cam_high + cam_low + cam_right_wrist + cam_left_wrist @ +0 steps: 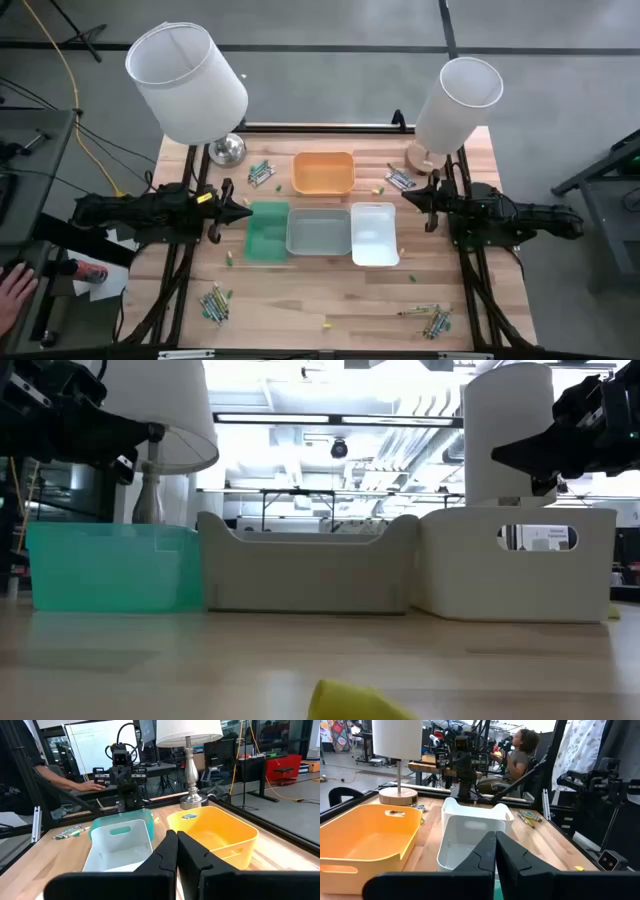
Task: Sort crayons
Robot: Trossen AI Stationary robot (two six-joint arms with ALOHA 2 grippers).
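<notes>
Four trays: orange [323, 172], green [267, 232], grey [318, 232], white [374, 233], two lamps [187, 82], two arms [150, 213], four crayon piles [215, 303] plus several loose crayons, exact count unclear

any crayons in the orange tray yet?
No. In the high view the orange tray shows only its bare floor, while the crayons lie in loose piles out on the table.

Wooden table [300, 290]: four trays [318, 232], two lamps [445, 105], scattered crayons [215, 303].
</notes>
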